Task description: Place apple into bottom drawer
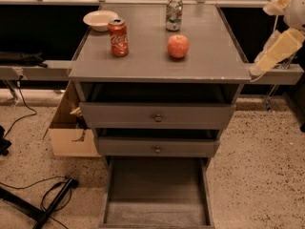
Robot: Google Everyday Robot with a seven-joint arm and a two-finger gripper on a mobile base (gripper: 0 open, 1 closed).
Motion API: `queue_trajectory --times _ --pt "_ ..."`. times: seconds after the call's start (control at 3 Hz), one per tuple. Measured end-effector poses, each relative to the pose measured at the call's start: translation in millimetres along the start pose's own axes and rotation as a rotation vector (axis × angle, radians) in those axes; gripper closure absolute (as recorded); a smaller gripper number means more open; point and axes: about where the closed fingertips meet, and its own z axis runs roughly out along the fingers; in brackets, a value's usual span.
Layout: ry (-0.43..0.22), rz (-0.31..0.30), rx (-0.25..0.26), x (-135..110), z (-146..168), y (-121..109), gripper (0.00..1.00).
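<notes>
We record the task as not begun: past the bowl (99, 19) and cola can (118, 37), the bottom drawer (157, 214) stands pulled open below, the apple (177, 46) sits untouched on the cabinet top (152, 67) with free room toward its front edge, and the gripper (279, 49) hangs beyond the right edge, open and empty.

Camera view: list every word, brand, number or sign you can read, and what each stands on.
"Coca-Cola": white script on the red can, blurred but recognisable.
Green-and-silver can: label too blurred to read.
Apple, bottom drawer, bowl, cardboard box: no text.
Claw, at the right edge beside the cabinet top: no text visible.
</notes>
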Motion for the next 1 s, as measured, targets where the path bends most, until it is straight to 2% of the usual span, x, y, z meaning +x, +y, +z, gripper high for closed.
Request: queue_trajectory --times 0.33,0.67,1.0 --pt "-0.253 0.049 0.023 -17.4 54.2 -67.4 0.00" --pt "-0.373 0.111 0.006 -20.5 100.5 -91.1 0.00" --pt "-0.372 0.111 0.005 -20.0 101.5 -91.0 0.00"
